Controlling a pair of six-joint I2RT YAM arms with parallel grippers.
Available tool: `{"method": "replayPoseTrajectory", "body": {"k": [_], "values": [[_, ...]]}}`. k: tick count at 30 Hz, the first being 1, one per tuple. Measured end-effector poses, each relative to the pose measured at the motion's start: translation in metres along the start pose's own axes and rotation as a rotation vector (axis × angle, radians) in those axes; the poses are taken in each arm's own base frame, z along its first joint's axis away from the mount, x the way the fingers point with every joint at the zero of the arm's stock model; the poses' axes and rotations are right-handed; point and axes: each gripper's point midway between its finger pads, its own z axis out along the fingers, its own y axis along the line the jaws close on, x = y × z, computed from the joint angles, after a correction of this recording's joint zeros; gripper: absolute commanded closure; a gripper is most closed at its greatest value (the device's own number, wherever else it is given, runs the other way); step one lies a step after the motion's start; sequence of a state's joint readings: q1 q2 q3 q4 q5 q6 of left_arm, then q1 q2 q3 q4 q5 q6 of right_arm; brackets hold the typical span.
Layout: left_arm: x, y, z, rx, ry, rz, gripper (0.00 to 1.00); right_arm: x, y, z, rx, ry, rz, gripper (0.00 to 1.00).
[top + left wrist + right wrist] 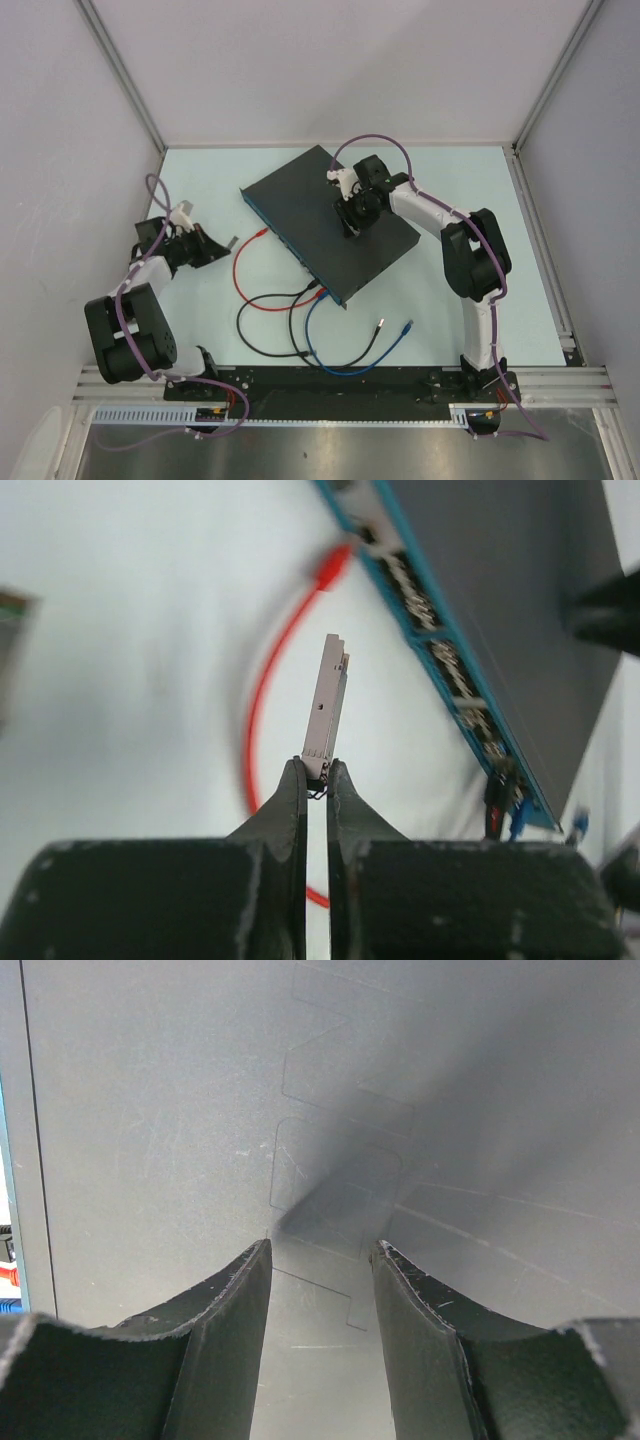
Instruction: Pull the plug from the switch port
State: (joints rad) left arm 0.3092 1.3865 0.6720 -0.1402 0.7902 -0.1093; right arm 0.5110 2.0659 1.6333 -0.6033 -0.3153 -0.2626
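The switch is a flat dark grey box lying diagonally, its blue-teal socket edge facing the left arm. My left gripper is shut on a small silver plug, gripping it by its end; the plug sticks out past the fingertips, free of the switch and left of its socket row. My right gripper is open and empty, its fingers down on the switch's top face.
A red cable lies in a loop on the table, one end near the socket edge, the other plugged in at the switch's near corner. Black, red and blue cables are plugged in at the switch's near corner. Loose black and blue cable ends lie in front.
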Motion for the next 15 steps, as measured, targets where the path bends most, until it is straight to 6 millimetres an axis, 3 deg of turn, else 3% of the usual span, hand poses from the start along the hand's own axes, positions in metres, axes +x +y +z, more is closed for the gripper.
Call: {"method": "replayPoseTrajectory", "body": {"k": [5,8,15], "values": [[-0.021,0.057,-0.027,-0.203,-0.129,-0.209,0.98,0.000,0.000,0.000,0.000,0.000,0.000,0.49],[-0.024,0.081,-0.040,-0.276,-0.171,-0.290,0.98,0.000,0.000,0.000,-0.002,-0.001,0.001,0.49],[-0.014,0.089,-0.036,-0.291,-0.153,-0.367,1.00,0.000,-0.001,-0.001,-0.004,-0.004,0.005,0.49]]}}
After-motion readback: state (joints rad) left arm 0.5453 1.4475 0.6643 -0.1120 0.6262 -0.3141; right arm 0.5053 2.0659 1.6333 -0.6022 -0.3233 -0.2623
